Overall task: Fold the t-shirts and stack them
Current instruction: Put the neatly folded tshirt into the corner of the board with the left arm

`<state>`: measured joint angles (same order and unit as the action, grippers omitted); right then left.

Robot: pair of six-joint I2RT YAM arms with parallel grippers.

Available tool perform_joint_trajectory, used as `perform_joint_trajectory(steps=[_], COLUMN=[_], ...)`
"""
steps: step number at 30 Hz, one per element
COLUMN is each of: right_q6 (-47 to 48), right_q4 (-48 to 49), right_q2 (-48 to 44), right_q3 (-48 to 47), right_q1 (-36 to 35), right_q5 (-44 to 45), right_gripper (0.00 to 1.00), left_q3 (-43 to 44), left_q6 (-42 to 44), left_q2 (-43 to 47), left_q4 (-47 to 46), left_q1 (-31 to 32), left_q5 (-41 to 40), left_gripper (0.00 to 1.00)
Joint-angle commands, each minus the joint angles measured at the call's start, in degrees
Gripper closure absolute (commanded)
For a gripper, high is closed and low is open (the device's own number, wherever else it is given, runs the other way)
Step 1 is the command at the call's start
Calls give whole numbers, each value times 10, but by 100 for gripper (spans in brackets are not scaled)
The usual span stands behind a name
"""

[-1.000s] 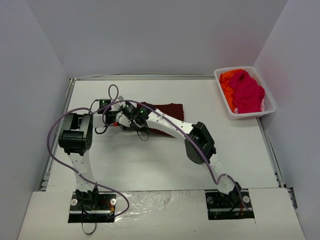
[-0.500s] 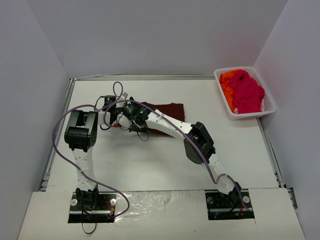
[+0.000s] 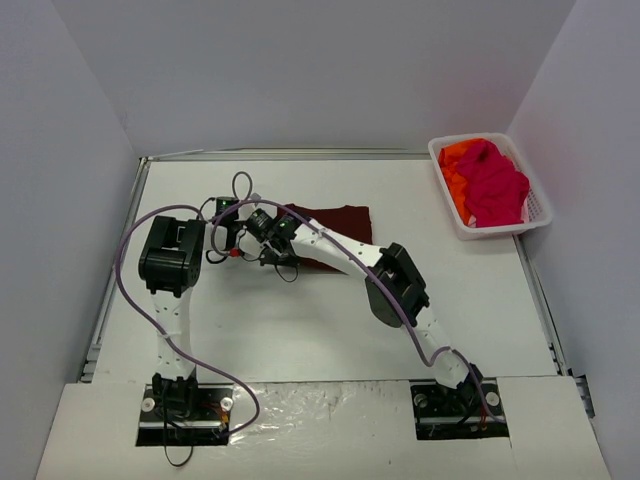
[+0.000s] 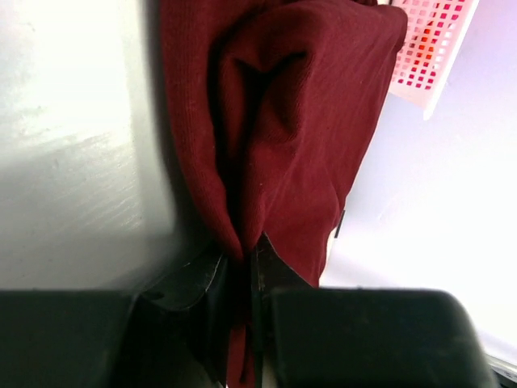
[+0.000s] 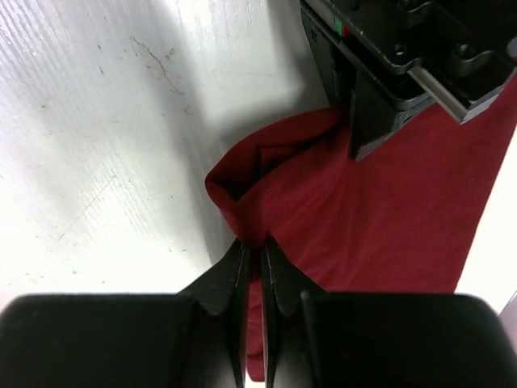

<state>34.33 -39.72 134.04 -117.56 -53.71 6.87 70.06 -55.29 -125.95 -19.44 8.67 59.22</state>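
Swung the left arm (image 3: 172,258) nearer the basket (image 3: 446,190) over the last second, carrying the left gripper (image 4: 242,259) along. Clamped now with that gripper on a bunched fold at the edge of the maroon t-shirt (image 3: 345,222) farthest from the basket. Pinched tight with the right gripper (image 5: 260,246) on the same edge, just beside it. Spread otherwise on the table (image 3: 300,320), well apart from the basket. Heaped inside the basket: pink t-shirt (image 3: 495,185) partly over orange t-shirt (image 3: 455,165).

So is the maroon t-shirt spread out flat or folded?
Folded, at least partly: the maroon t-shirt lies as a broad rectangle, its doubled edge pinched by the left gripper and right gripper.
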Motion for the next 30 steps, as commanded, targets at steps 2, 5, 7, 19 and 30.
perform_joint_trajectory(steps=[2, 5, 7, 19, 30], right_q6=[-3, -8, -10, 25, 27], right_q4=[-17, -19, -20, -22, 7], right_q2=[5, -3, -25, -361, -384], right_q3=[-22, -10, 17, 310, 398], right_q1=[-5, -5, -4, 63, 295], right_q5=[6, 5, -7, -95, -224], right_gripper=[99, 53, 24, 0, 0], left_q3=[26, 31, 30, 43, 216], left_q6=[-37, -40, -45, 24, 335], left_q2=[-4, -4, -3, 5, 25], left_q4=[-43, -49, -57, 6, 447], left_q1=[3, -3, -7, -44, -128], left_q5=[22, 27, 28, 34, -86], left_gripper=[98, 98, 98, 97, 98])
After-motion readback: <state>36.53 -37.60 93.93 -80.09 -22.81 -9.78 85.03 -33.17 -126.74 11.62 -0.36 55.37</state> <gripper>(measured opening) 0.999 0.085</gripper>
